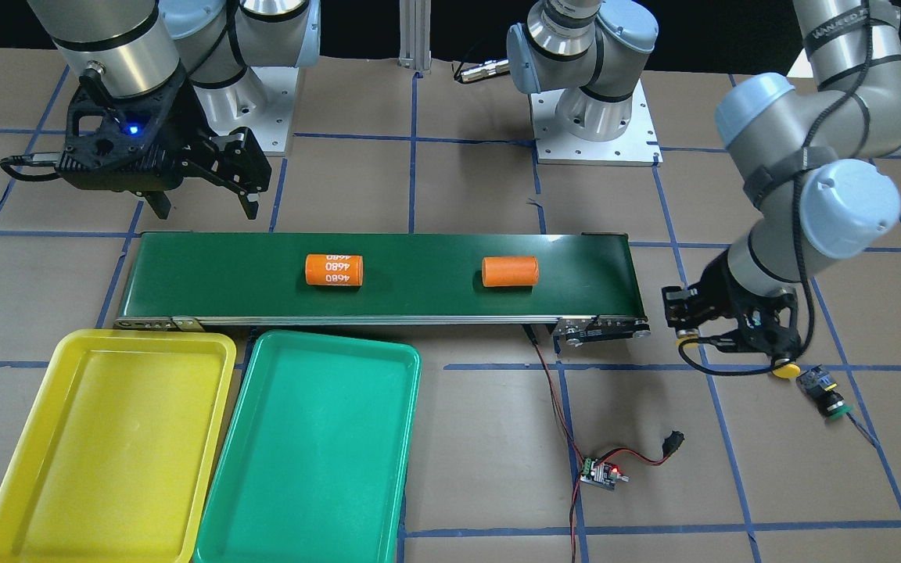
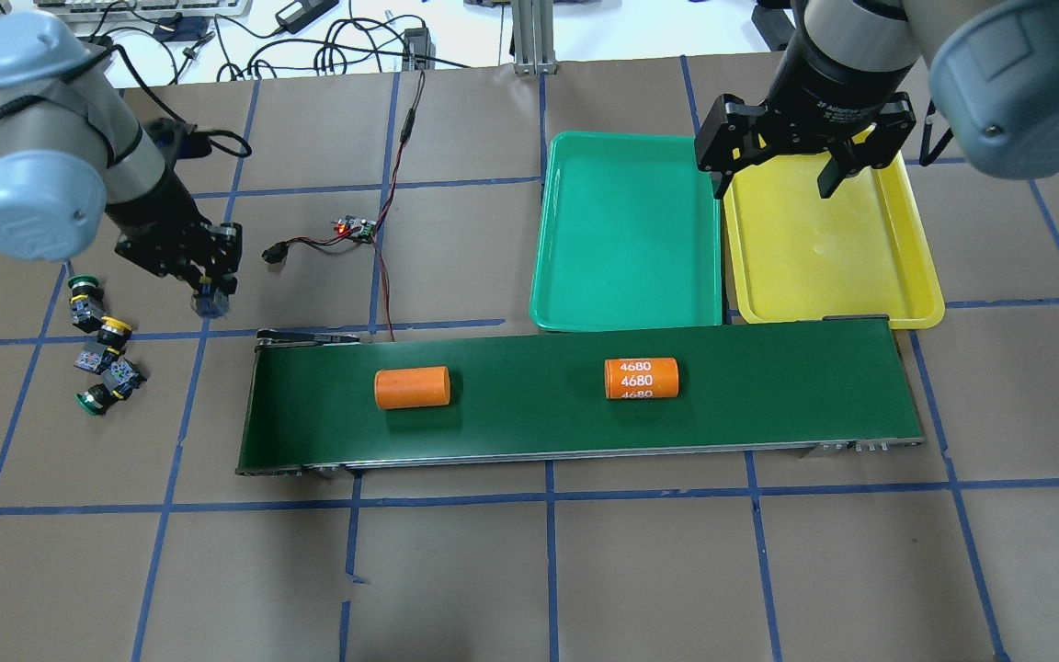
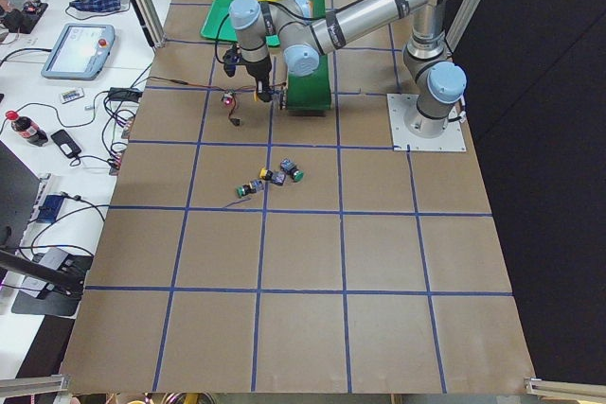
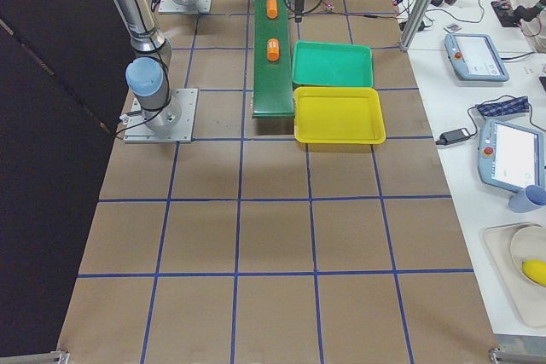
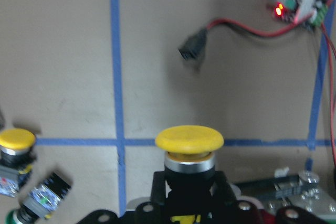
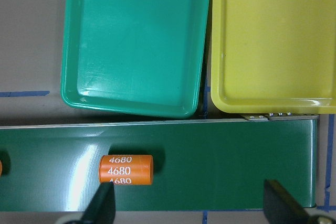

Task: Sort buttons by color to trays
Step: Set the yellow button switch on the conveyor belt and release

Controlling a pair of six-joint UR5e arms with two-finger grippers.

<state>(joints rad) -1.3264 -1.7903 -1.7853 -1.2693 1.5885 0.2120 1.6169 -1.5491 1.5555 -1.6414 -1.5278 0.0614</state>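
The left gripper (image 2: 206, 292) is clamped on a yellow button (image 5: 189, 140), its cap sticking out past the fingertips, at the overhead view's left, just beside the belt's (image 2: 539, 405) left end. The yellow tray (image 2: 824, 267) lies far right, beneath the right gripper (image 2: 776, 184), whose jaws stand apart; that arm is nearer it. Three more buttons (image 2: 108, 336) lie at far left.

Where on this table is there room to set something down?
The yellow tray and green tray are empty. The belt is bare between its two orange cylinders. The table between belt and robot is open. Crowded: off the belt's left end, three loose buttons, the left end effector holding a yellow button, and a wired circuit board.
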